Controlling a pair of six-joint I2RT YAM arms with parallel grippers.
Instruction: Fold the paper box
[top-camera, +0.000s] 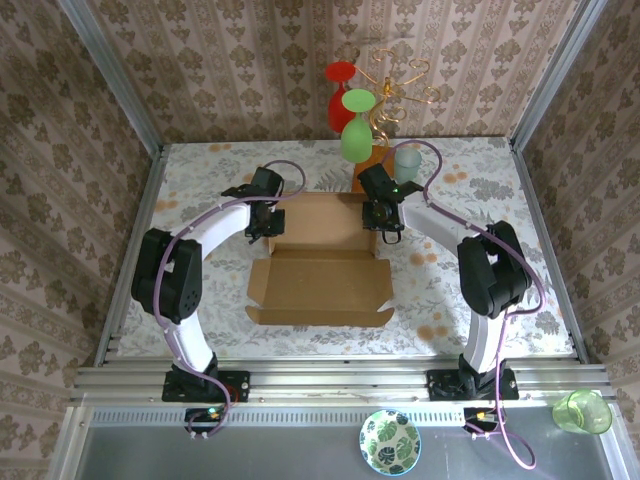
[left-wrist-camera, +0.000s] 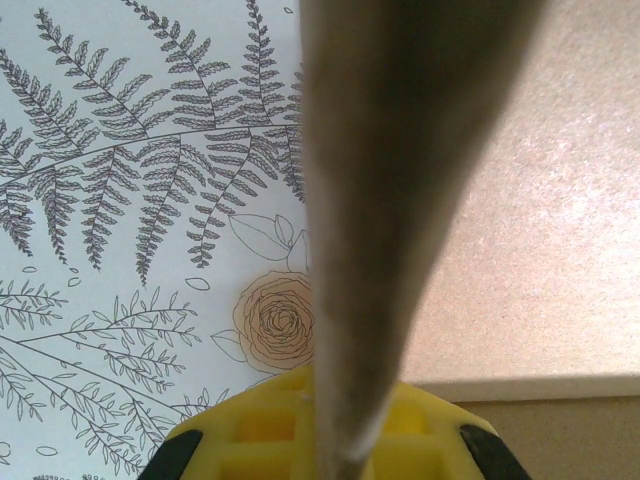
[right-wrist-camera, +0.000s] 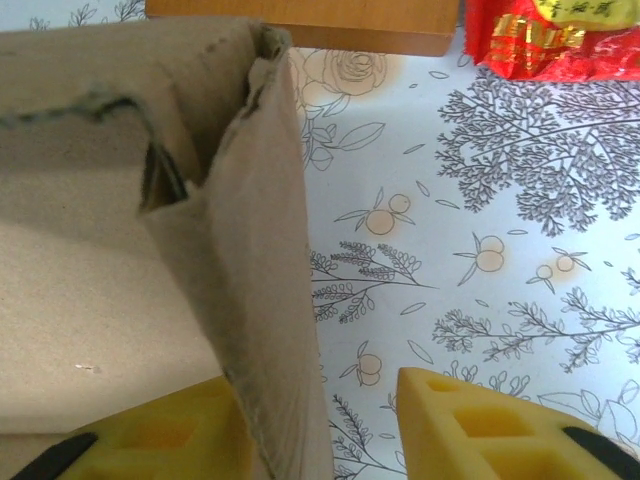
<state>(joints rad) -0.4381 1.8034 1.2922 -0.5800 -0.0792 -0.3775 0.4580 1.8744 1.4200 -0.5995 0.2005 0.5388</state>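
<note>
The box (top-camera: 320, 260) lies in the middle of the desk (top-camera: 200, 180). Its tray half is on the far side and its lid (top-camera: 320, 295) is spread flat toward the arms. Each claw is at 1 far corner of the tray, so the step in hand looks like standing up the 2 side walls.

The left claw (left-wrist-camera: 335, 425) is fully closed on the left wall (left-wrist-camera: 380, 200). That wall runs edge-on up between its yellow pads and stands upright over the fern-print cloth.

The right claw (right-wrist-camera: 310, 400) is part open and grips nothing. The right wall (right-wrist-camera: 270, 300) stands between its jaws. It leans against the finger (right-wrist-camera: 150, 435) on the tray side, with a clear gap to the other finger (right-wrist-camera: 480, 420). At the corner a folded flap (right-wrist-camera: 170, 175) sits behind the wall, loose rather than tucked flat.

As I judge it, the walls are up but nothing locks them, so the task is early to midway. The next move likely calls for the right wall to be pressed or re-gripped so it does not sag outward. The corner flaps then need turning in along the far edge while the left claw holds its side. Only then can the lid come over. The wooden base (right-wrist-camera: 300, 20) sits just beyond the right corner, so any sweep there needs care.
</note>
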